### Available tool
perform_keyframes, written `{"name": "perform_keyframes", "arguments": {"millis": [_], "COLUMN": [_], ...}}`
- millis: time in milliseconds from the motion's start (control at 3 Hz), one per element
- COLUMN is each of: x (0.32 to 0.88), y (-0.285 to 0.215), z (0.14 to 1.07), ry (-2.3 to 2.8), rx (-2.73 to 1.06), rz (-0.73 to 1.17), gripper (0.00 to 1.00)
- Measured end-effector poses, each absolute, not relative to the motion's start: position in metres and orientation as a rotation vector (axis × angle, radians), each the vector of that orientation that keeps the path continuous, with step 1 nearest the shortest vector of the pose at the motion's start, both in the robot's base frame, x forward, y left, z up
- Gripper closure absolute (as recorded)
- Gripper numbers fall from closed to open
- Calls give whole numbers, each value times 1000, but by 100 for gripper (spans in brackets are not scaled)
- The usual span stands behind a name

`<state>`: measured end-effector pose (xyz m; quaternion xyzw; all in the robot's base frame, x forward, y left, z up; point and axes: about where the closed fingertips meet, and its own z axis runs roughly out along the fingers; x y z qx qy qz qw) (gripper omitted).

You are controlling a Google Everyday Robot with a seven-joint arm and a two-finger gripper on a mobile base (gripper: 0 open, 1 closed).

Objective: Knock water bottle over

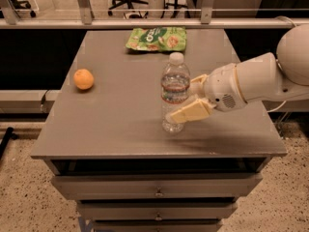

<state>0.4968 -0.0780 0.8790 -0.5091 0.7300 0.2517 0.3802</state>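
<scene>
Standing upright on the grey table [96, 129], the water bottle [175, 93] is a little right of the middle of the top, nearer to the front edge than to the back one. It is a small clear plastic bottle with ribs along its body. It has a white cap [176, 58] on top and a narrow red-and-white band around its middle. Its base rests flat on the table.

The gripper [185, 98] is at the right side of the bottle, low, about at the height of the bottle's lower half. Its two pale fingers are spread apart and they hold nothing. The nearer finger [189, 112] reaches to the left, and its tip lies in front of the lowest part of the bottle; whether it touches the plastic cannot be told. The other finger sits just beside the bottle's right side, near the label band. The thick white arm [256, 79] comes in from the right edge.

An orange [83, 79] lies on the left part of the table, well apart from the bottle. A green snack bag [157, 38] lies flat near the back edge. Below the top there are drawers [157, 185].
</scene>
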Motion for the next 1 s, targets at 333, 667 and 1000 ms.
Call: {"name": "perform_keyframes", "arguments": {"millis": [333, 667, 1000], "x": [506, 516, 546], "y": [-74, -76, -88], "z": [883, 889, 890], "ry": [1862, 1865, 1931], "rx": [-1300, -1310, -1448], "rz": [639, 612, 519], "gripper": [69, 92, 100]}}
